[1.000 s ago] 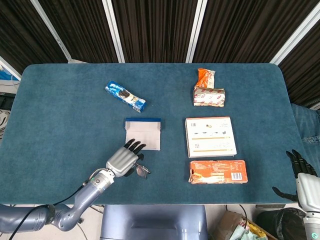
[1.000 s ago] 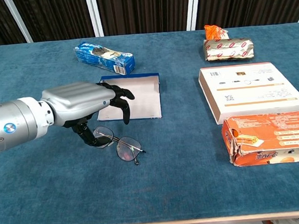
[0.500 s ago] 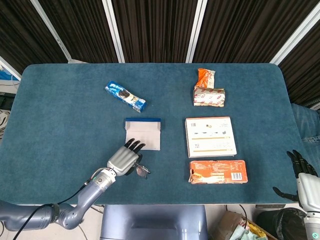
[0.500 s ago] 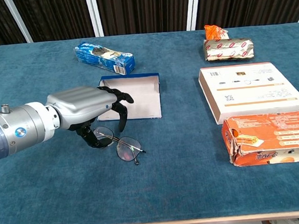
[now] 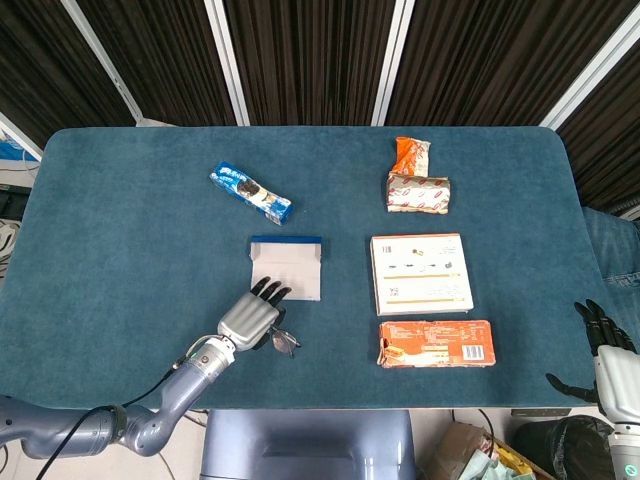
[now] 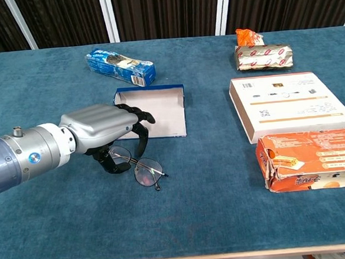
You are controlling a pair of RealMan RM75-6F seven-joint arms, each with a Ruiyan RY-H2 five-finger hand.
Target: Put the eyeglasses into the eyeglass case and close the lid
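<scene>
1. Here, the left hand [image 6: 104,129] hangs low over the glasses [image 6: 138,167] near the front edge of the blue table [image 5: 120,250]; its dark fingers [image 6: 142,131] curl downward and its thumb reaches the frame by the near lens; whether it actually grips the frame cannot be told from either view.
2. The glasses lie flat on the cloth, one lens clear of the hand on its right side, the other partly under the palm.
3. Just behind them sits the case [image 6: 159,111], lid open, its pale inside bare and a blue rim at the back; the fingertips reach over its front edge in the head view.
4. Far off, the right hand [image 5: 603,352] hangs over the table's front right corner, fingers spread, holding nothing.
5. Elsewhere: a blue cookie pack [image 5: 250,193] at the back left; a foil snack pack [image 5: 418,193] with an orange bag [image 5: 411,155] behind it; a white box [image 5: 421,273]; an orange box [image 5: 436,344] nearest the front.
</scene>
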